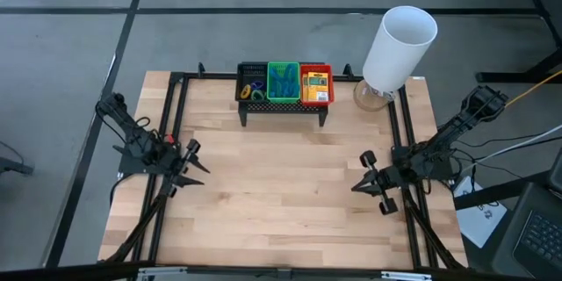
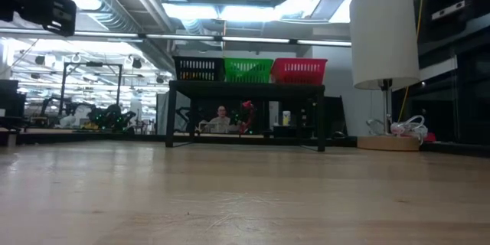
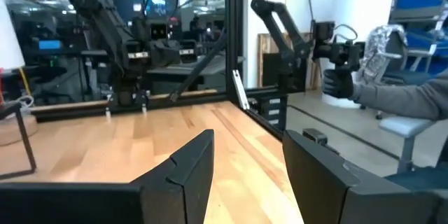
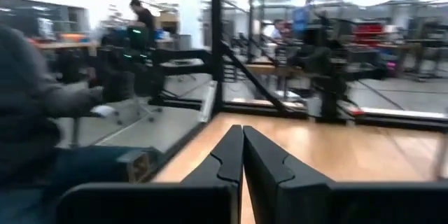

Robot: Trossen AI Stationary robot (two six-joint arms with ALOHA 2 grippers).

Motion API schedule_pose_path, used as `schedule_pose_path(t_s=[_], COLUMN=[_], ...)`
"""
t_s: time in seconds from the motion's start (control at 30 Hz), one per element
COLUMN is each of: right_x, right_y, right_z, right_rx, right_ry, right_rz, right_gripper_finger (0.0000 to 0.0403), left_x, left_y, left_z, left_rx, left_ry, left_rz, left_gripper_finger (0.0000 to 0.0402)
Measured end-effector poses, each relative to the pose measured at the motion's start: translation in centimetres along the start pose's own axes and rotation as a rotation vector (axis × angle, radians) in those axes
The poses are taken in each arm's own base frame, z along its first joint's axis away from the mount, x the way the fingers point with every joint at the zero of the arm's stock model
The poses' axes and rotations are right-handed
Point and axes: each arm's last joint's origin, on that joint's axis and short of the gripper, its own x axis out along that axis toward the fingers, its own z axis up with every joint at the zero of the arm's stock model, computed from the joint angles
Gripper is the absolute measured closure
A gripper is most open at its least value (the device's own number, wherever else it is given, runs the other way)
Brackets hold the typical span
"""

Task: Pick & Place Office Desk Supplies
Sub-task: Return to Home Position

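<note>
High view: black, green, red plastic baskets atop black mesh stand; left gripper spread, right gripper pinched empty. Risk: homing swing clips tall white cylinder.

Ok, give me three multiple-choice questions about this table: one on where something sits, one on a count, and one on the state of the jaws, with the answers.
1. Where is the green basket?
A. On the stand, between the black basket and the red basket
B. Lying on the floor
C. Held in the air by an arm

2. How many baskets are on the stand?
A. Two
B. Three
C. Four

3. How do the jaws of the right arm stand?
A. Shut on a basket
B. Wide open
C. Shut, holding nothing

Answers:
1 A: the high view shows it in the middle of the row on the stand.
2 B: black, green and red sit side by side.
3 C: the right wrist view shows them pressed together with nothing between.
</note>
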Motion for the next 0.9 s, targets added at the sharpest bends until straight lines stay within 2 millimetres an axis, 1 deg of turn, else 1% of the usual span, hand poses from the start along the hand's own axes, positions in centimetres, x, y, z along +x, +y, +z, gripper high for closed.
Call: schedule_pose_path(t_s=[0.17,0.27,0.33,0.47,0.57,0.67,0.77,0.9], right_x=[-0.1,-0.2,-0.2,-0.9,-1.3,-1.4,-1.4,-1.5], right_y=[-0.5,-0.8,-0.7,-0.4,-0.5,-0.8,-1.0,-1.1], right_z=[-1.0,-0.6,0.6,3.2,3.9,3.6,3.1,2.6], right_rx=[-0.067,-0.047,-0.049,-0.111,-0.054,0.006,0.022,0.029], right_ry=[0.101,0.073,-0.023,-0.262,-0.316,-0.264,-0.193,-0.131], right_rz=[-0.176,-0.251,-0.203,-0.011,0.028,-0.041,-0.116,-0.116], right_gripper_finger=[0.0389,0.0389,0.0389,0.0389,0.0389,0.0389,0.0389,0.0389], left_x=[0.0,0.0,0.0,0.0,0.0,0.0,0.0,0.0], left_y=[0.2,0.4,0.4,0.4,0.4,0.5,0.5,0.3], left_z=[0.1,0.1,0.1,0.4,0.5,0.3,0.1,0.0], left_rx=[0.027,0.03,0.015,0.008,0.024,0.017,-0.006,-0.009], left_ry=[-0.01,-0.009,-0.011,-0.014,-0.013,-0.009,-0.009,-0.008], left_rz=[0.042,0.058,0.06,0.018,0.031,0.07,0.059,0.017], left_gripper_finger=[0.0233,0.0233,0.0233,0.0233,0.0233,0.0233,0.0233,0.0233])
